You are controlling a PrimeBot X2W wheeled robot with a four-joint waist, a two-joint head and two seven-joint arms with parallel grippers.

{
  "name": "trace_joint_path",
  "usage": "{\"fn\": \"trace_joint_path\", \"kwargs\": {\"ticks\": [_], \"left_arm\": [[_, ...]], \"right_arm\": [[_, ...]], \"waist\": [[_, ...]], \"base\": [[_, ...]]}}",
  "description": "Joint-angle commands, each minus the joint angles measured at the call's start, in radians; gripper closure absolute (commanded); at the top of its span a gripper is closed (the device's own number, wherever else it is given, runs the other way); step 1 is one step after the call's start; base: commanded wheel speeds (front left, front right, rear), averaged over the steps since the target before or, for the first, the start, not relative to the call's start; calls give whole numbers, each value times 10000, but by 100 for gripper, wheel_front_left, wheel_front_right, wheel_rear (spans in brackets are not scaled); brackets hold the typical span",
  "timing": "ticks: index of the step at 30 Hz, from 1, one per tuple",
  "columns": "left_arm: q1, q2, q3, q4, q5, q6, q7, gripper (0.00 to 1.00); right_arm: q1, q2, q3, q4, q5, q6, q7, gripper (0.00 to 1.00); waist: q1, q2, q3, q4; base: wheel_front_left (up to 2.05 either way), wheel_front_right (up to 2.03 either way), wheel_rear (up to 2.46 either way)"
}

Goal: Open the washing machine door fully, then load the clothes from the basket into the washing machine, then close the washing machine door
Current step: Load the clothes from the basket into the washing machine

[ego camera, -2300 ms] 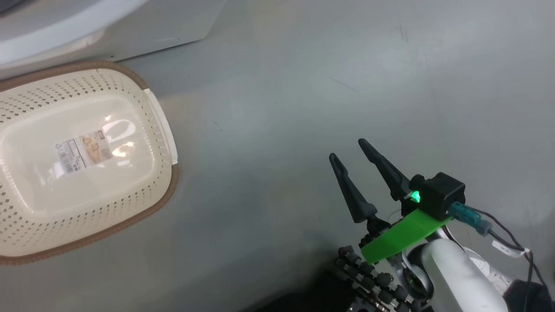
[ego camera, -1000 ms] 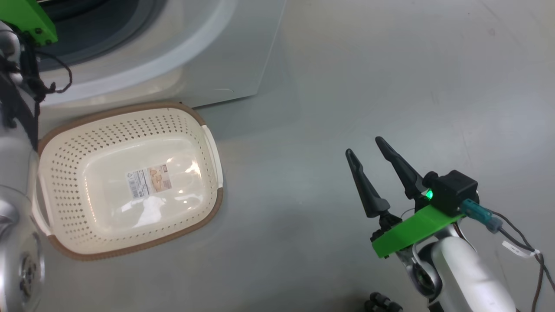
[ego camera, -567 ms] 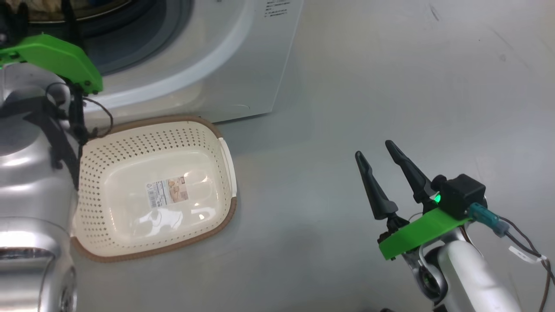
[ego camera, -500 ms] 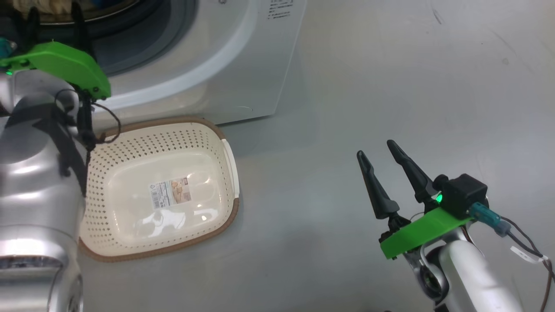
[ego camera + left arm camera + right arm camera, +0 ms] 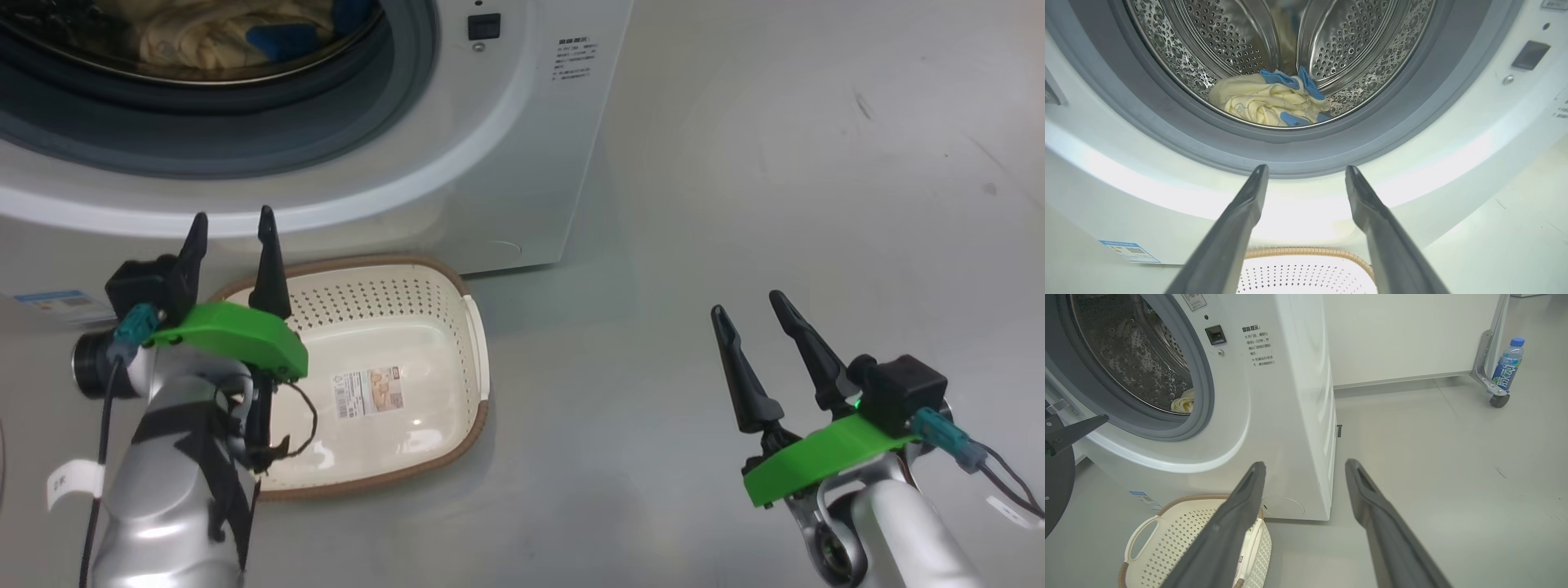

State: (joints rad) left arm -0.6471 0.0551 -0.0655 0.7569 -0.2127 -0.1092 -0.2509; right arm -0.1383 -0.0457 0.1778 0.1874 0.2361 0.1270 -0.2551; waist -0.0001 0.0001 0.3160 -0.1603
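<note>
The washing machine (image 5: 506, 163) stands with its drum mouth uncovered. Pale-yellow clothes (image 5: 212, 37) with blue patches lie in the steel drum, and the left wrist view shows these clothes (image 5: 1271, 102) bunched at the drum's bottom. A dark round edge at the right wrist view's left border looks like the swung-out washing machine door (image 5: 1055, 490). The cream basket (image 5: 445, 327) sits on the floor before the machine, with just a label sticker inside. My left gripper (image 5: 232, 219) is open and holds nothing, above the basket's left rim, pointing at the drum. My right gripper (image 5: 746, 304) is open over bare floor.
A blue energy label (image 5: 1128, 251) is low on the machine's front. In the right wrist view a water bottle (image 5: 1506, 367) stands by a caster wheel (image 5: 1498, 400) at the far right, below a white wall panel. Grey floor spreads right of the machine.
The head camera has tilted, bringing the drum mouth into view. My left gripper has drawn back from the drum mouth to above the basket. My right gripper has risen and turned a little.
</note>
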Motion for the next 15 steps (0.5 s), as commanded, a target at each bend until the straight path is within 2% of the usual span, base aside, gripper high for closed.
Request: {"fn": "trace_joint_path", "kwargs": {"ticks": [1,15], "left_arm": [[144,216,296,-700,-31,-58,-107,0],[2532,21,396,-2910,206,-92,-108,0]], "right_arm": [[2,-90,175,-277,-61,37,-67,0],[180,-211,198,-243,-56,37,-67,0]], "waist": [[1,-1,-190,129],[1,-1,-727,467]], "base": [[0,0,0],[0,0,0]]}}
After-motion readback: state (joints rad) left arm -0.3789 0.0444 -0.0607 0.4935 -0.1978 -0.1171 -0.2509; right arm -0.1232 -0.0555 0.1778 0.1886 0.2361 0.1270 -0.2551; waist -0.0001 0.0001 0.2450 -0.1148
